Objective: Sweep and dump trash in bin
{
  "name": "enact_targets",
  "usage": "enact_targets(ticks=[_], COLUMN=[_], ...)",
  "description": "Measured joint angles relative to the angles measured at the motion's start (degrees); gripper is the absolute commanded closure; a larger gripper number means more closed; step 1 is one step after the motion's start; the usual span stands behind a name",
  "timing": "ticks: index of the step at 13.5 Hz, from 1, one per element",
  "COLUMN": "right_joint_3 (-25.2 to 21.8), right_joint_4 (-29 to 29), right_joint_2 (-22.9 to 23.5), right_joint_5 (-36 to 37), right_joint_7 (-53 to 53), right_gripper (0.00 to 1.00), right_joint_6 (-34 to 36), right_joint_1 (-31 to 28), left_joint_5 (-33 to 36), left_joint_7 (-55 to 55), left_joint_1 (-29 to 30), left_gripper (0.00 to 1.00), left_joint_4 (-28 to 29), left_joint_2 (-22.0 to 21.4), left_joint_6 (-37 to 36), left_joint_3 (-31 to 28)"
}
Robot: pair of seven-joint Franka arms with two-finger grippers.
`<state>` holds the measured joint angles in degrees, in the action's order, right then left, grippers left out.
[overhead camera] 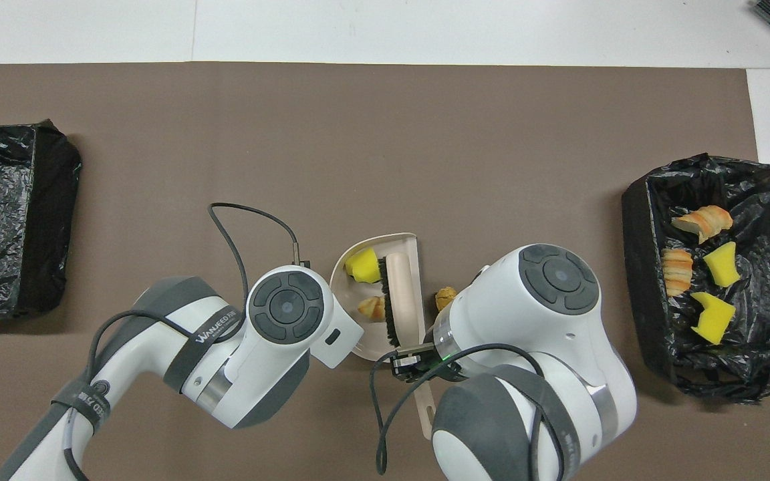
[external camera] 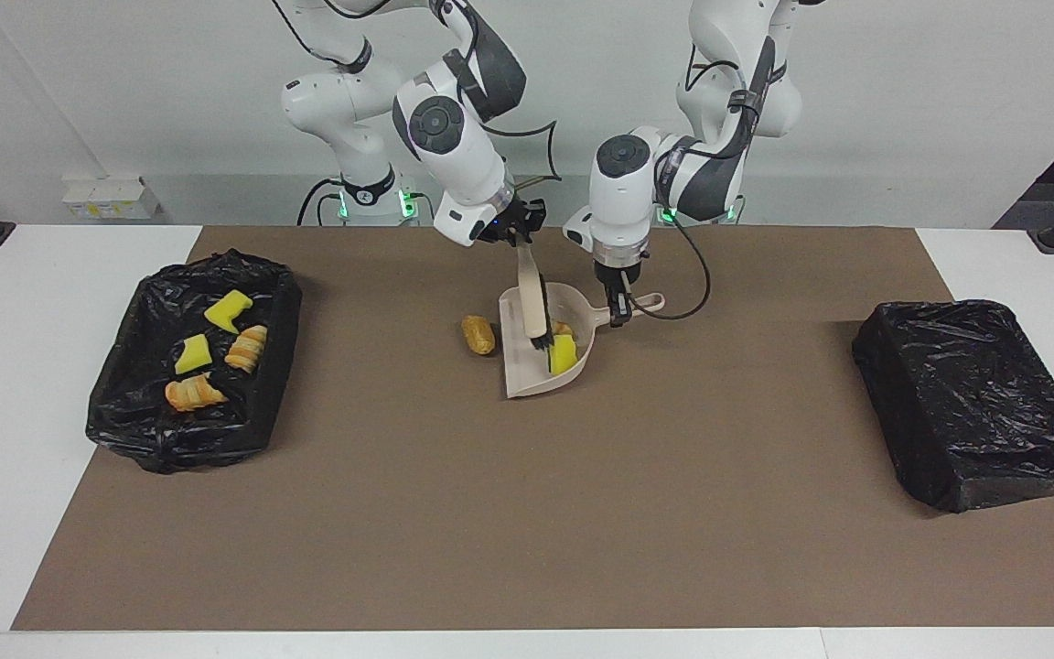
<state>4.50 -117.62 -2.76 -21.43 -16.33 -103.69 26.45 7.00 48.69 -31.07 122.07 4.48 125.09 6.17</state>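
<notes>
The beige dustpan sits mid-mat, mouth toward the right arm's end. My left gripper is shut on its handle. My right gripper is shut on the beige brush, whose bristles are down inside the pan. Trash in the pan: a yellow sponge chunk and a croissant piece. A tan bread piece lies on the mat just outside the pan's mouth. The open black-lined bin holds several pieces.
A second bin, wrapped over with a black bag, stands at the left arm's end of the brown mat. A cable loops from the left wrist over the mat beside the pan.
</notes>
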Motion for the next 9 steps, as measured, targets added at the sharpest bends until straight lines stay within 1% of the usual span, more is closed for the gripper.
enact_targets(ticks=[2, 5, 7, 9], right_joint_3=[-0.02, -0.06, -0.14, -0.32], right_joint_4=[-0.01, -2.17, -4.96, -8.05], right_joint_2=[-0.27, -0.78, -1.67, -2.94], right_joint_5=[4.3, 9.9, 13.14, 16.25], right_joint_7=[0.0, 2.21, 7.12, 11.71], right_gripper=[1.0, 1.0, 1.0, 1.0], right_joint_6=[3.17, 4.61, 4.6, 4.06], right_joint_1=[-1.73, -5.91, -10.97, -16.0], left_joint_5=[0.0, 0.0, 0.0, 0.0], left_joint_7=[1.03, 1.57, 1.91, 1.91], left_joint_1=[0.48, 1.44, 1.63, 1.6], left_gripper=[1.0, 1.0, 1.0, 1.0], left_joint_4=[0.02, 0.04, 0.12, 0.37], left_joint_2=[0.22, 0.24, 0.27, 0.27], left_joint_6=[0.89, 3.04, 3.15, 1.41], left_joint_3=[0.0, -0.02, 0.0, 0.15])
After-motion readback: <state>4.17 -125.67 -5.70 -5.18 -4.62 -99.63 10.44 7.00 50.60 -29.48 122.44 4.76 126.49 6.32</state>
